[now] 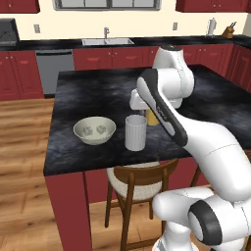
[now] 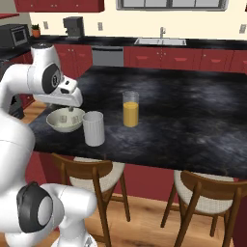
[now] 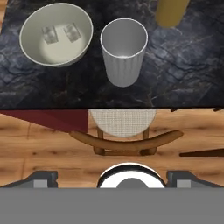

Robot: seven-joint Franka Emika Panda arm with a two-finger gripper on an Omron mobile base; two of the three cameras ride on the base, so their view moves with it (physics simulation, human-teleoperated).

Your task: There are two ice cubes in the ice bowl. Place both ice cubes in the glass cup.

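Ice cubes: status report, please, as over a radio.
Gripper open, empty. Both ice cubes in ice bowl. Glass cup beside it, no cubes in it. Nothing between.

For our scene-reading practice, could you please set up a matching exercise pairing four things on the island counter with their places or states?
Things:
1. ice cubes
2. glass cup
3. ice bowl
4. glass of orange liquid

Places or states:
A. beyond the cup, farther from the counter's front edge
B. empty, upright, between the bowl and the orange drink
C. lying side by side inside the bowl
D. nearest the counter's left end

Pairs: 1-C, 2-B, 3-D, 4-A
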